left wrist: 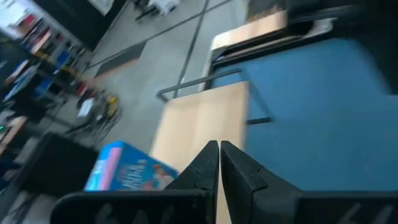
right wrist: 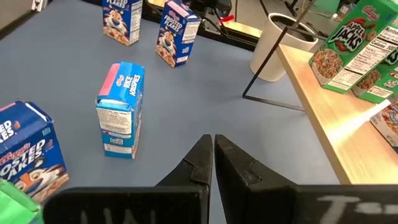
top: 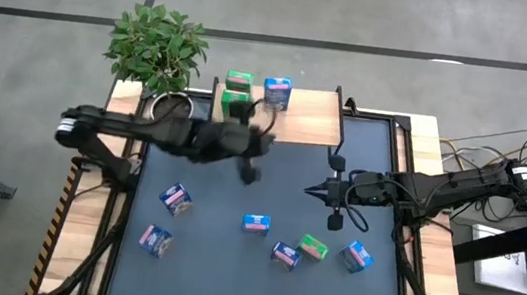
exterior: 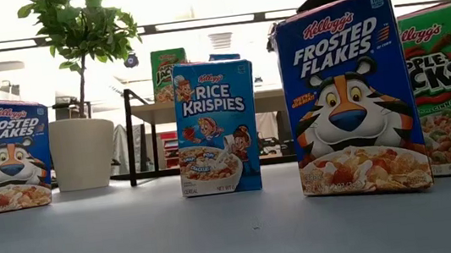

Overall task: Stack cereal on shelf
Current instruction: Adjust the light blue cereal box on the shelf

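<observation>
Left tool (top: 249,173) shut, empty, just in front of shelf (top: 307,123); right tool (top: 335,215) shut, empty, mid-desk toward 3 o'clock.

Risk: left arm swinging off shelf could clip stacked boxes (top: 237,94), knock them over edge. Right tool descending shut would shove box, not grip.

Count: three boxes on shelf at 12 o'clock; six on desk (top: 229,264), 5 to 8 o'clock. One plant (top: 158,46).

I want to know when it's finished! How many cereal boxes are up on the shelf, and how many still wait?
Three boxes stand on the shelf: two green boxes and a blue box. Nothing is in hand: the left end effector and right end effector are both shut and empty. Six boxes wait on the table.
</observation>
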You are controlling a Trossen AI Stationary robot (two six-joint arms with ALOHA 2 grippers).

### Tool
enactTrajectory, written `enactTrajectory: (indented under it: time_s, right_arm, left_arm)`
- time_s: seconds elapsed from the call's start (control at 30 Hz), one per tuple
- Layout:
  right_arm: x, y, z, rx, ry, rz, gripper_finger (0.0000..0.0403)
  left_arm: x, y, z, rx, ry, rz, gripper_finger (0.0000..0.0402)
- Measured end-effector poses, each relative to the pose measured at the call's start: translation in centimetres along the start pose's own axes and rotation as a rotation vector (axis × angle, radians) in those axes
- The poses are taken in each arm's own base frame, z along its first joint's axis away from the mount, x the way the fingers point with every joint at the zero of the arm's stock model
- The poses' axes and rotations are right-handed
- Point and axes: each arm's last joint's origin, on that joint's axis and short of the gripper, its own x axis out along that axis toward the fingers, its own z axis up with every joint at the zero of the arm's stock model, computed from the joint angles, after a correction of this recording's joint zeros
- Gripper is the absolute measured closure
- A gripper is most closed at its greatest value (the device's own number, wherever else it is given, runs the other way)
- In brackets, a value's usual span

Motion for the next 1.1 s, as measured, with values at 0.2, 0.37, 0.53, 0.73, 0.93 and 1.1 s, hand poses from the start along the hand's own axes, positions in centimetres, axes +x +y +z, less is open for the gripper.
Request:
enactTrajectory:
  time_s: [0.2, 0.37, 0.53, 0.73, 0.93, 1.1]
  right_arm:
    - [0.0, -0.1, 0.1, 0.065, -0.009, -0.015, 0.0394]
    - [0.0, -1.1, 0.8, 0.129, -0.052, -0.159, 0.0394]
    - [-0.1, -4.0, 3.0, 0.16, -0.096, -0.205, 0.0394]
    - [1.3, -8.1, 5.6, 0.137, -0.077, -0.26, 0.0394]
    - [3.6, -12.9, 8.4, 0.064, -0.014, -0.344, 0.0394]
    - [5.6, -16.8, 9.8, 0.005, 0.046, -0.38, 0.0394]
  left_arm:
    - [-3.9, -3.3, -2.6, -0.062, -0.128, -0.085, 0.0402]
    - [-6.4, -4.9, -5.3, -0.112, -0.26, -0.115, 0.0402]
    - [-7.5, -4.8, -7.7, -0.151, -0.336, -0.089, 0.0402]
    - [-8.5, -4.1, -9.8, -0.185, -0.382, -0.076, 0.0401]
    - [-9.0, -3.8, -11.0, -0.205, -0.409, -0.068, 0.0401]
    - [-9.0, -3.8, -11.2, -0.2, -0.408, -0.068, 0.0401]
